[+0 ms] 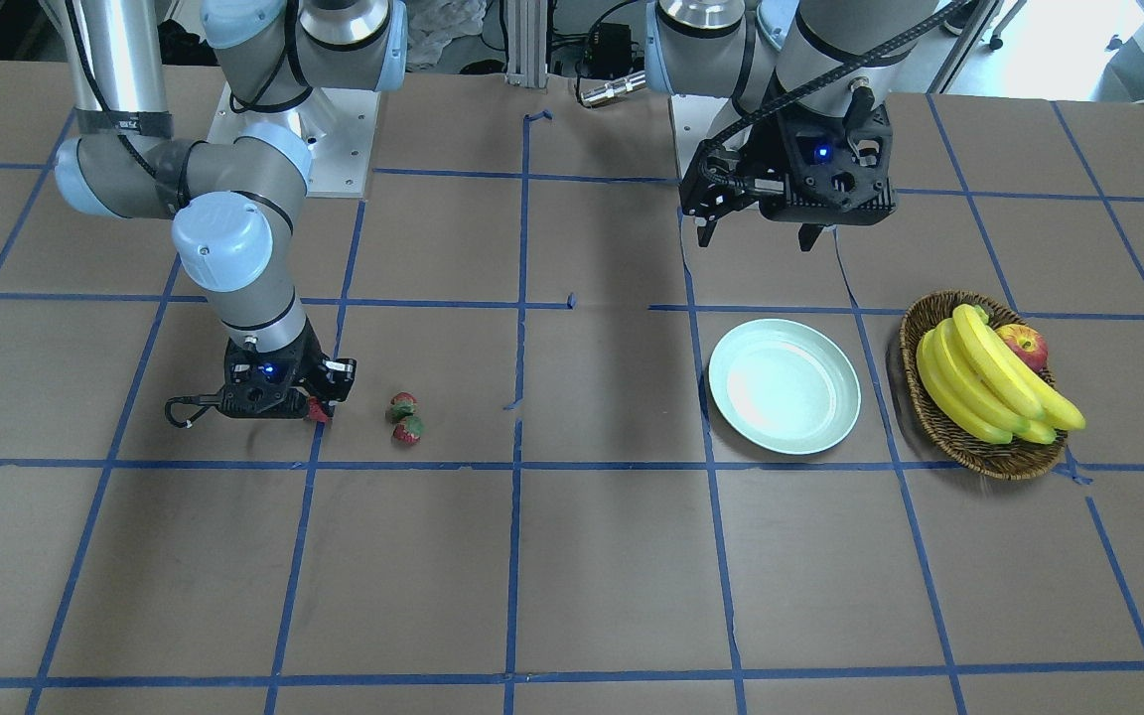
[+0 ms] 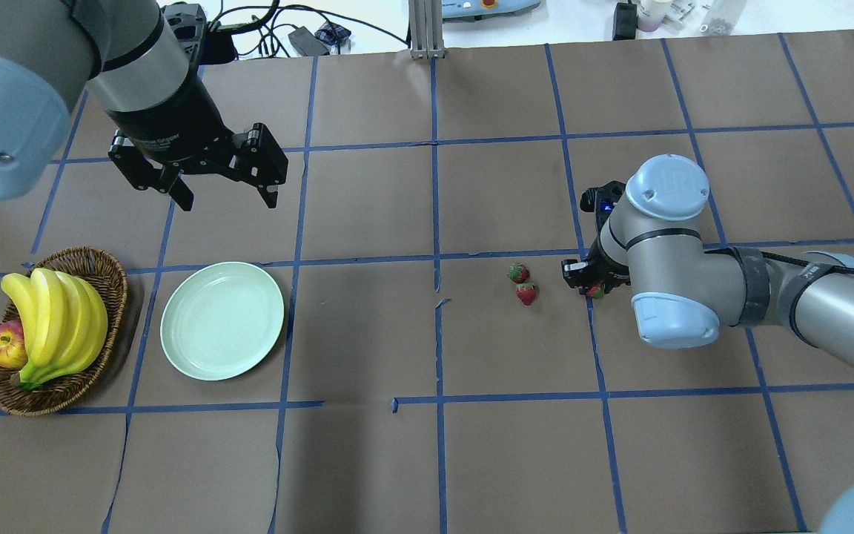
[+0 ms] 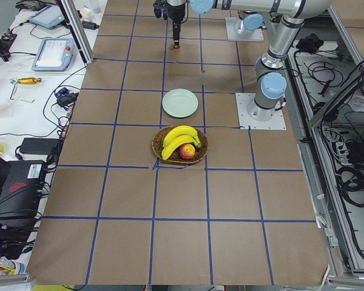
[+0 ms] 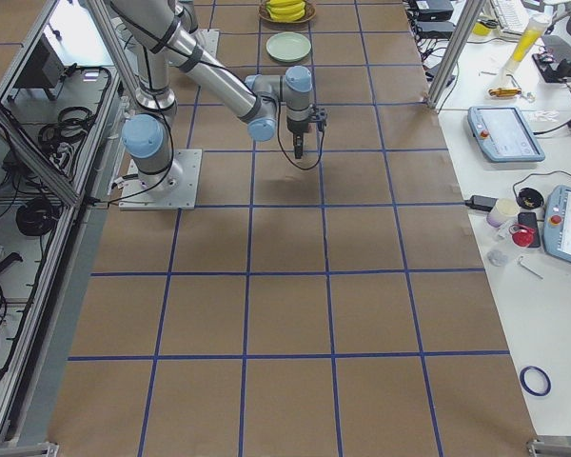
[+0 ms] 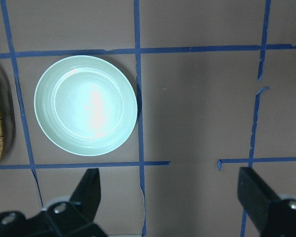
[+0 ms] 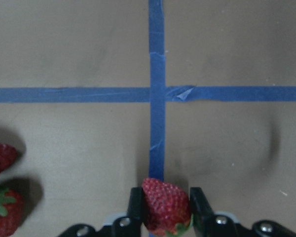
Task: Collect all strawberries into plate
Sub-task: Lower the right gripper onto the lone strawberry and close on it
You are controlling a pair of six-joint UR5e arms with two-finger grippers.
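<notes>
Red and seeded, a strawberry [image 6: 165, 210] sits pinched between the fingers of the right gripper [image 6: 165, 197], its green cap toward the palm. The jaws press its two sides, so I judge it grasped, though I cannot tell whether it is clear of the tabletop [image 6: 227, 148]. The right arm reaches out low with its wrist turned straight down, so the fingers meet the fruit from above. That seems the sensible approach for something this small lying on flat paper.

Just beside it, toward the table's middle, the two other strawberries [image 2: 527, 294] lie close together, free of any grip. Well apart from them, across the centre line, the plate [image 2: 222, 320] lies empty, so none of the three is collected yet.

Beyond the plate hangs the left gripper [image 2: 228, 196], raised, pointing down, jaws spread wide and holding nothing. It is probably kept clear so the right arm can carry fruit across.

Farthest out, beside the plate, a wicker basket [image 2: 112, 274] holds bananas [image 2: 64, 319] and an apple [image 2: 4, 345], no part of this job.
</notes>
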